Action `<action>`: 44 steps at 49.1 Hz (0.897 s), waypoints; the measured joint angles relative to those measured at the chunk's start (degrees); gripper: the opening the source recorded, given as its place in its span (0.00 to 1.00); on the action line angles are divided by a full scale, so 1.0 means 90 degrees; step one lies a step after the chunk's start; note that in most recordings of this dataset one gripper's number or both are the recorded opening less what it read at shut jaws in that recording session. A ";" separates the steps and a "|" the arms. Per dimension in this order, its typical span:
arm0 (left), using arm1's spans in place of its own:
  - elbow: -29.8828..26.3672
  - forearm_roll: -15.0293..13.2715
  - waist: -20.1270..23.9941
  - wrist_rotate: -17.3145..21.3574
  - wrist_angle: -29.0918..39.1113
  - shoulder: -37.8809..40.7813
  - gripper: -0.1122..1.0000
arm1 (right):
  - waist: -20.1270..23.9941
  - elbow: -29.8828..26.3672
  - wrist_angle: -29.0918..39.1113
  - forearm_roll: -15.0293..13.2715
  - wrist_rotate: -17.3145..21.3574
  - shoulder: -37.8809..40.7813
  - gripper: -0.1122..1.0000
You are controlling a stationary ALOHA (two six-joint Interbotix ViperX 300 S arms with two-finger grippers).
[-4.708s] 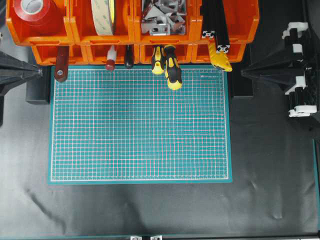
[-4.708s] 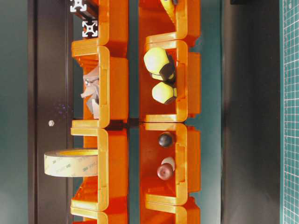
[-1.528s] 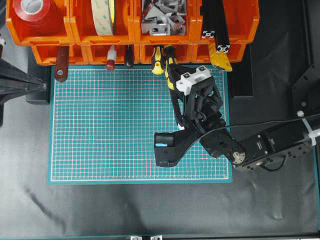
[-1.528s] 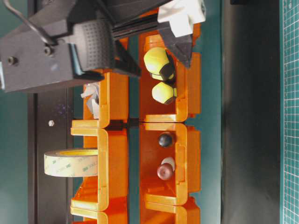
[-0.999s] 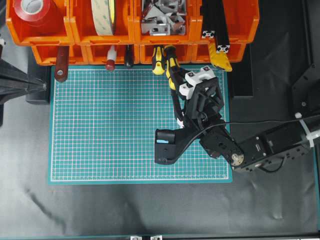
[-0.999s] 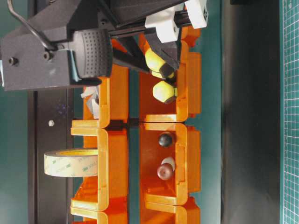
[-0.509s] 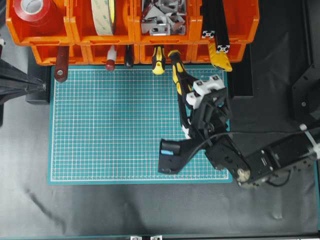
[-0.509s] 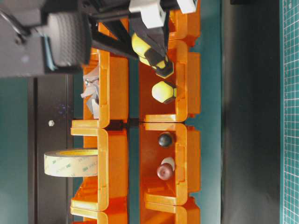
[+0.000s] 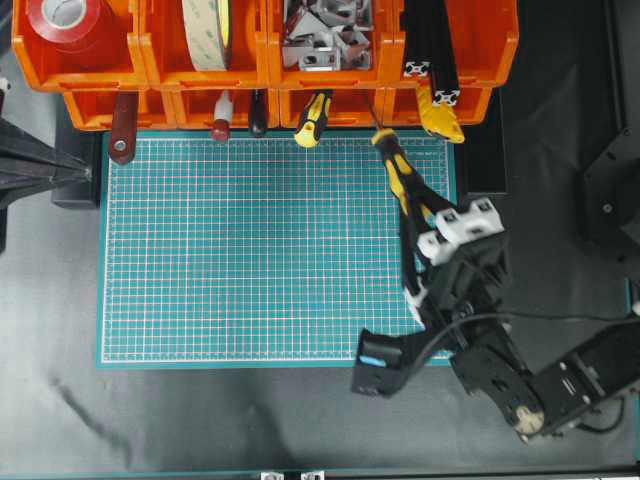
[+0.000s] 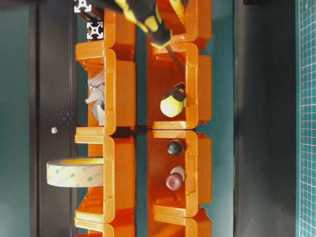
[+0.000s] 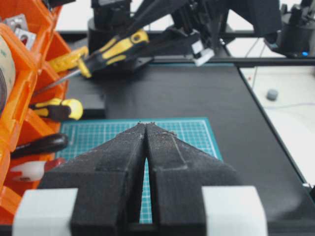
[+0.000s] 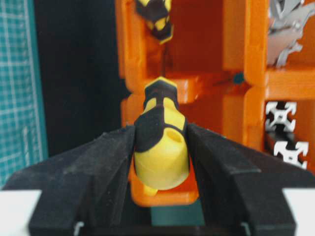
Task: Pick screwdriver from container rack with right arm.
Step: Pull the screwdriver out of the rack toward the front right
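So, biggest thing first: the container rack (image 9: 260, 60) runs across the top of the overhead view, two tiers of orange bins, with the green mat (image 9: 250, 250) on the tabletop (image 9: 200, 420) below it.

Your right arm (image 9: 520, 385) comes in from the lower right of that view. Its right pincer (image 9: 420, 215) is clamped on the chunky handle of the screwdriver (image 9: 400, 175); the wrist view shows both pads pressed on the yellow-and-black grip, butt end toward the camera.

The relation you care about: the screwdriver's long axis runs from the pincer up and slightly left, straight toward the rack. Handle is out over the mat's top right corner; the thin shaft still reaches to the lower bin's mouth. Whether the tip is fully clear of the bin lip, you can't tell from these views. My read: keep pulling along that axis, away from the rack, before any swing sideways, or the shaft could catch the lip.

The shorter screwdriver (image 9: 312, 120) stays in the same lower bin, just left of the shaft, apart from it.

Your left pincer (image 11: 145, 147) sits with its fingers together, empty, well apart from the tool. The right arm is the only one in play.
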 measured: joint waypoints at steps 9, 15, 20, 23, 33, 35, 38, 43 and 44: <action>0.0000 -0.0010 0.0000 0.0000 0.0000 0.0000 0.10 | 0.0283 -0.0088 0.0322 0.0176 0.0000 0.0000 0.43; 0.0000 0.0000 0.0000 0.0000 0.0000 0.0000 0.10 | 0.0576 -0.0293 0.0752 0.0205 -0.0049 0.0000 0.43; 0.0000 -0.0010 0.0000 0.0000 0.0000 -0.0010 0.10 | 0.0918 -0.0527 0.1201 0.0215 -0.0195 0.0000 0.43; 0.0000 -0.0010 0.0000 0.0000 0.0000 -0.0010 0.10 | 0.1123 -0.0674 0.1523 0.0234 -0.0332 0.0000 0.43; 0.0000 0.0000 0.0000 0.0000 0.0000 -0.0107 0.10 | 0.1719 -0.1182 0.2061 0.0264 -0.0518 0.0088 0.43; 0.0000 -0.0010 0.0000 0.0000 0.0000 -0.0137 0.10 | 0.1826 -0.1260 0.2061 0.0254 -0.0518 0.0146 0.43; 0.0000 0.0000 0.0000 0.0000 0.0000 -0.0186 0.10 | 0.1973 -0.1357 0.2041 0.0264 -0.0508 0.0234 0.43; 0.0000 0.0000 0.0000 0.0000 0.0000 -0.0254 0.10 | 0.2168 -0.1523 0.1914 0.0264 -0.0527 0.0342 0.43; 0.0000 0.0000 0.0000 0.0000 0.0000 -0.0273 0.10 | 0.2188 -0.1563 0.1885 0.0254 -0.0527 0.0371 0.43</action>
